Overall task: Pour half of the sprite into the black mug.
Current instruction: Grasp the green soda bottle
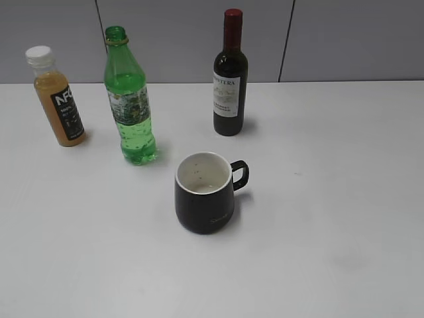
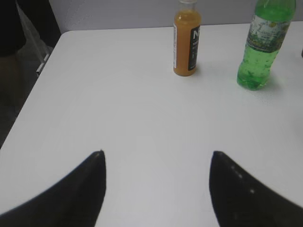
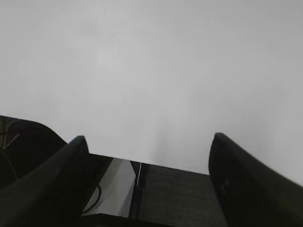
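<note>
The sprite (image 1: 131, 99) is a tall green bottle with no cap, standing upright at the back left of the white table (image 1: 318, 218). It also shows in the left wrist view (image 2: 262, 45) at the upper right. The black mug (image 1: 205, 193), white inside, stands in the middle with its handle to the right. My left gripper (image 2: 157, 153) is open and empty, high over bare table well short of the bottles. My right gripper (image 3: 149, 138) is open and empty over the table's near edge. Neither gripper shows in the exterior view.
An orange juice bottle (image 1: 58, 97) with a white cap stands left of the sprite; it also shows in the left wrist view (image 2: 186, 40). A dark wine bottle (image 1: 230, 76) with a red top stands behind the mug. A grey wall backs the table.
</note>
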You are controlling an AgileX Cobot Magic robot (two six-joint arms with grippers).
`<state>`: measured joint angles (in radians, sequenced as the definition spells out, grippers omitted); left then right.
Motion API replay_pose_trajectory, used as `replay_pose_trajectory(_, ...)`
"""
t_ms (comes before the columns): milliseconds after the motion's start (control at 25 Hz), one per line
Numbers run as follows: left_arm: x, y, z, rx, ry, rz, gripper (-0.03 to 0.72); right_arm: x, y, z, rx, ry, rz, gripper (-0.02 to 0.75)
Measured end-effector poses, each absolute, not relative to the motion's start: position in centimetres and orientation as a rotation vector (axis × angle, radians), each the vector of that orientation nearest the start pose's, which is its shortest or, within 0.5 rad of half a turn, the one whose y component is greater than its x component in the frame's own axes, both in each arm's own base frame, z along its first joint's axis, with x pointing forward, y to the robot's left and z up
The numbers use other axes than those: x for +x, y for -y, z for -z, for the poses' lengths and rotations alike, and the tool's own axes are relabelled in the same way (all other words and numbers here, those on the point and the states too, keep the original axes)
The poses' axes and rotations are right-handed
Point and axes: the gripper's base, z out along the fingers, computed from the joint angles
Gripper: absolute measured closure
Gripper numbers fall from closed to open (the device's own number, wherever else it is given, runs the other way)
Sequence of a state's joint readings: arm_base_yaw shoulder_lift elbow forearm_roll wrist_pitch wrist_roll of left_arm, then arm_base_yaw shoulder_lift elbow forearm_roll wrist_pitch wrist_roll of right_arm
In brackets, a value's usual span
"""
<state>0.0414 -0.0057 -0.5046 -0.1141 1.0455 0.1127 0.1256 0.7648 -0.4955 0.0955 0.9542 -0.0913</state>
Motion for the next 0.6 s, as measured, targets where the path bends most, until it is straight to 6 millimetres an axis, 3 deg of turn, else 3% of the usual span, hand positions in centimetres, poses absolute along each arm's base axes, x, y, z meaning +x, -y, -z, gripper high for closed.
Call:
replay_pose_trajectory(200, -0.6, 0.9, -28.0, 0.077, -2.012, 0.038, 0.167, 8.6, -1.8, -23.6, -0.235, -2.588, -0.137, 0.146)
replay_pose_trajectory(600, -0.6, 0.9, -28.0, 0.077, -2.012, 0.038, 0.167, 5.0, -1.4, -25.6, -0.224, -2.300, -0.139, 0.146)
